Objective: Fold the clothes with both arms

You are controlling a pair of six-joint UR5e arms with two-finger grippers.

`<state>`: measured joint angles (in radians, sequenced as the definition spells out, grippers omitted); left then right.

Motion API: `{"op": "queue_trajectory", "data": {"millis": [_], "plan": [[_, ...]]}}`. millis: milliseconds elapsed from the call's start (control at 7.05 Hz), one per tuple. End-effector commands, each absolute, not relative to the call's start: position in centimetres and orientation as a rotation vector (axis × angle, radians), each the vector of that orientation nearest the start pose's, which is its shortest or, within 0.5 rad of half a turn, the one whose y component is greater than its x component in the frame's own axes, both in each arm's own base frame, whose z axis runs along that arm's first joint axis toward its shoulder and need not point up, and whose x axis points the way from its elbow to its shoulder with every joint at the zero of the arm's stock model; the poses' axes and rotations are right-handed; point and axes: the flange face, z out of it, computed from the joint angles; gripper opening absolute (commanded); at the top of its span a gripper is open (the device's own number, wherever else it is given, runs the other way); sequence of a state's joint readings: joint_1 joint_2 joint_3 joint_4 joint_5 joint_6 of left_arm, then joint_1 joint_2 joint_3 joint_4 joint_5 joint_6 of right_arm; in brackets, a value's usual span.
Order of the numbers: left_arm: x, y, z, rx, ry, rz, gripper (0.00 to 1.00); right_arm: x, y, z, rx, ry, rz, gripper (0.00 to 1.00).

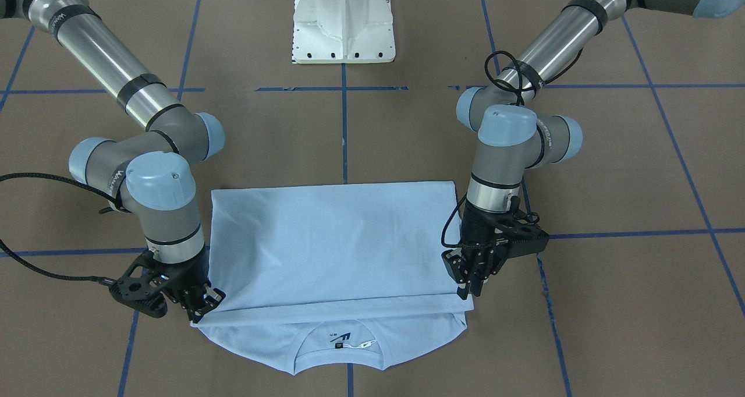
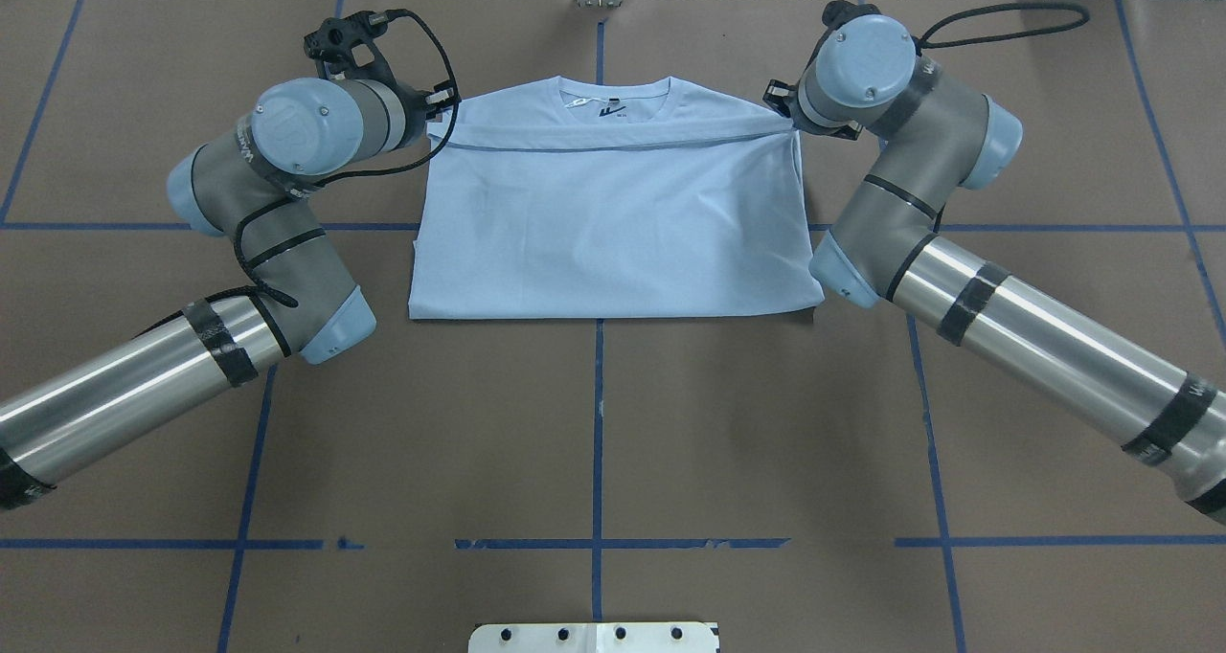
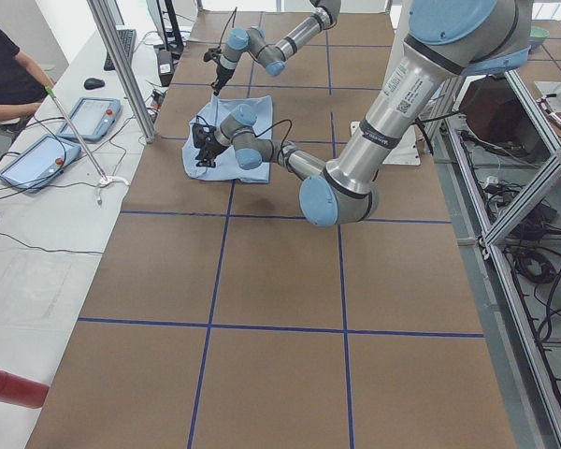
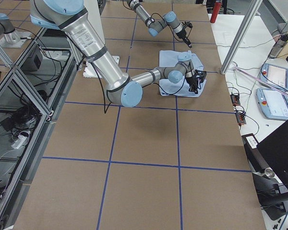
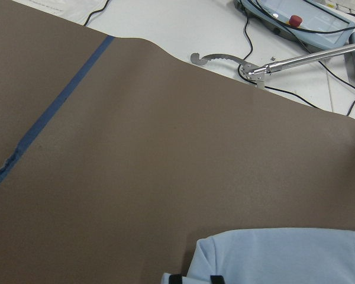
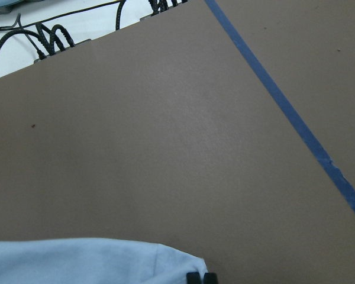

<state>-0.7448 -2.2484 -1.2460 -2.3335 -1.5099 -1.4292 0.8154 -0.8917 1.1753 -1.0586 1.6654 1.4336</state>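
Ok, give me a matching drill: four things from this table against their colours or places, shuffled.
1 T-shirt
2 left arm
3 pedestal base
4 neck label

A white
B dark
C pale blue, folded flat
D comes in from the overhead view's left

Pairs: 1-C, 2-D, 3-A, 4-B.
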Motion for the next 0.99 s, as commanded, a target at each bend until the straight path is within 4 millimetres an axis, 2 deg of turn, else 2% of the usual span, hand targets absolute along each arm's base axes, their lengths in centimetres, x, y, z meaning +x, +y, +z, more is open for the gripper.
{"op": "queue_trajectory", "data": {"millis": [0,142,284,426,568,710,852], "plan": [[46.3,-61.8,30.6,0.523,1.027,-0.562,0.37,-44.9,-64.0,38.7,0.285,-0.799,0.583,0.74],[46.1,-61.6,30.6,0.525,1.032,-0.563,0.37,-44.8,-64.1,38.1,0.288,-0.811,0.588,0.75],[46.0,-61.5,30.5,0.525,1.033,-0.562,0.38,-43.9,-63.3,35.8,0.286,-0.86,0.577,0.76],[45.6,-61.2,29.8,0.528,1.049,-0.564,0.38,-40.8,-58.0,36.9,0.209,-0.925,0.576,0.79],[45.1,-60.4,30.4,0.509,1.058,-0.554,0.38,-39.2,-50.9,37.4,0.148,-0.981,0.606,0.81],[44.9,-60.0,30.5,0.498,1.064,-0.546,0.38,-40.9,-45.4,38.1,0.056,-1.0,0.668,0.83],[44.9,-60.0,30.6,0.498,1.063,-0.546,0.38,-43.5,-42.3,39.5,0.065,-0.976,0.69,0.84]]}}
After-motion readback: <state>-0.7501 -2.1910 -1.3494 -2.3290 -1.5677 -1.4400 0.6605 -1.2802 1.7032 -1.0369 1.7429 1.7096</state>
